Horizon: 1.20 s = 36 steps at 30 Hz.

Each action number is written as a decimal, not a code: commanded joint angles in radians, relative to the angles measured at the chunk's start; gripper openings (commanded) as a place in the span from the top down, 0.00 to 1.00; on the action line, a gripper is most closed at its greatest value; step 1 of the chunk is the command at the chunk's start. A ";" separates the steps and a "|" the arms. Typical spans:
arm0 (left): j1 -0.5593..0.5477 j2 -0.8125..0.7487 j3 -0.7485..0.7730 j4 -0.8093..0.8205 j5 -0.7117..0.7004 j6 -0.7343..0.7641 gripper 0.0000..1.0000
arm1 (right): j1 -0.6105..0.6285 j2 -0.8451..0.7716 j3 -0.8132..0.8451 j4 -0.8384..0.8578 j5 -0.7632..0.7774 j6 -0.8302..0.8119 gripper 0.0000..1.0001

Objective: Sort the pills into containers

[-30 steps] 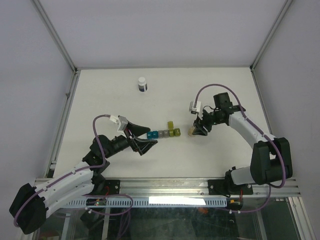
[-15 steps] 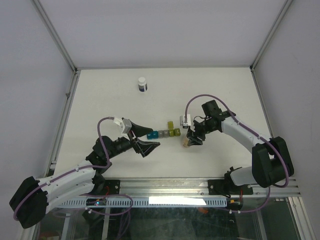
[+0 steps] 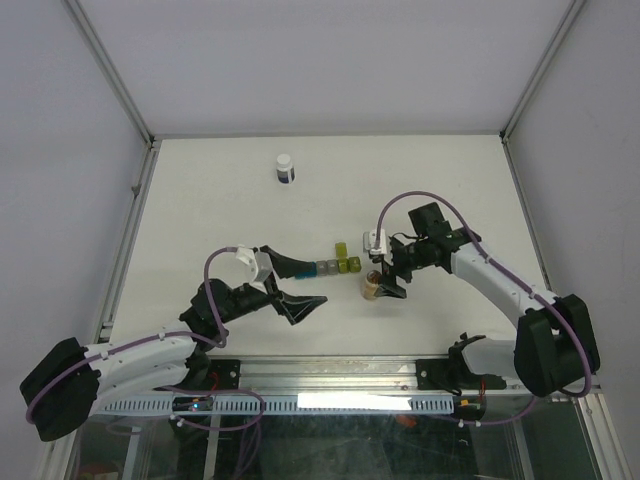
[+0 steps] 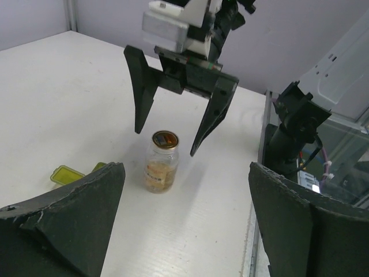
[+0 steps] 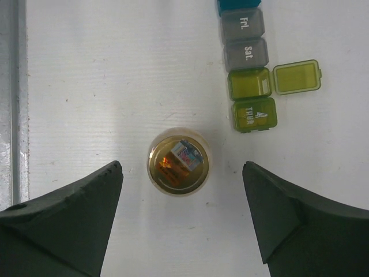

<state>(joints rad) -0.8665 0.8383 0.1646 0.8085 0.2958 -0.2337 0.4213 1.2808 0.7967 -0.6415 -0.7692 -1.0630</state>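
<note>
Right gripper [image 4: 166,138] spread wide, straddling upright vial [image 5: 177,160], no contact; pills [image 4: 155,178] inside, I judge. Containers [image 5: 248,75] lie forward, off one finger's side, row running away. Left gripper [image 3: 308,284] spread, farther from vial.

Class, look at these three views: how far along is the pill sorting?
Done: one yellow-green compartment of the pill organiser stands open and looks empty. In hand: nothing; the right gripper, jaws open, straddles the upright vial without touching; the left gripper is open, empty. Left: all the sorting; the pills seem to be inside the vial.
</note>
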 commanded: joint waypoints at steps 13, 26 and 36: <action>-0.141 0.363 0.106 0.249 -0.045 0.377 0.01 | -0.191 -0.172 0.028 -0.063 -0.147 0.065 0.12; -0.090 0.621 0.576 -0.458 0.116 0.480 0.01 | -0.411 -0.160 0.042 0.031 -0.138 0.264 0.12; -0.095 0.551 0.319 -0.083 0.047 0.391 0.02 | -0.344 -0.135 0.030 -0.203 -0.361 -0.153 0.10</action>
<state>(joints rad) -0.9604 1.4654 0.6151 0.5018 0.3706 0.1860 0.0055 1.1458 0.8196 -0.7494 -1.0325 -1.0031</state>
